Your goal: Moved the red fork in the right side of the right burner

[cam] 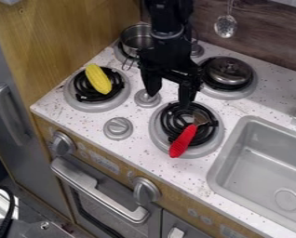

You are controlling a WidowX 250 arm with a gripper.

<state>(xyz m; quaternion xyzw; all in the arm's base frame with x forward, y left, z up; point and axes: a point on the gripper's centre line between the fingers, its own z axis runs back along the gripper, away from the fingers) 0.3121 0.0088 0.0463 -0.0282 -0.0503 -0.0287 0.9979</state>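
Black gripper [168, 99], fingers parted and empty, is hanging behind and to the left of the red fork [183, 141]. The fork is lying on the front right burner [155, 132], its handle pointing toward the counter's [135, 151] front edge; the next approach is probably requiring a forward, rightward shift.

You have yellow corn [98, 79] on the front-left burner [79, 103], a pot [134, 39] behind it, a metal lid [229, 71], a sink [262, 160] and (up top) a hanging spoon [225, 27].
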